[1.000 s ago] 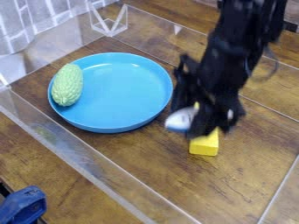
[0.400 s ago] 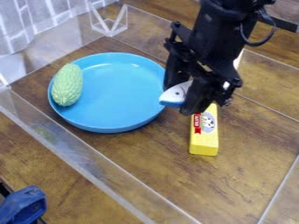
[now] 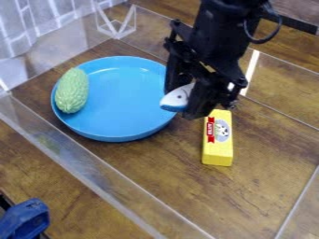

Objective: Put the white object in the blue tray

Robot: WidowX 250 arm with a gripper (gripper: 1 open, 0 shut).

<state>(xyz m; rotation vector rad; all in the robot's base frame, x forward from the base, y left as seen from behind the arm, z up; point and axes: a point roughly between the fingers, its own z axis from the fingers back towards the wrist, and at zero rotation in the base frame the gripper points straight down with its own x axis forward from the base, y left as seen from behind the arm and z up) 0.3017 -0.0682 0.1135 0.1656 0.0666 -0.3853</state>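
The white object (image 3: 177, 99), a small fish-shaped toy, hangs in my black gripper (image 3: 187, 96), which is shut on it just above the right rim of the blue tray (image 3: 118, 98). The round tray lies at the left-centre of the wooden table. Only part of the toy shows below the fingers; the rest is hidden by the gripper. The arm comes down from the upper right.
A green oval textured object (image 3: 73, 90) rests on the tray's left edge. A yellow block with a red-white label (image 3: 219, 137) lies on the table just right of the gripper. Clear plastic walls (image 3: 75, 149) border the table on the left and front.
The gripper has lifted the white object from beside the yellow block and carried it left, to above the tray's right rim. The yellow block is now uncovered.
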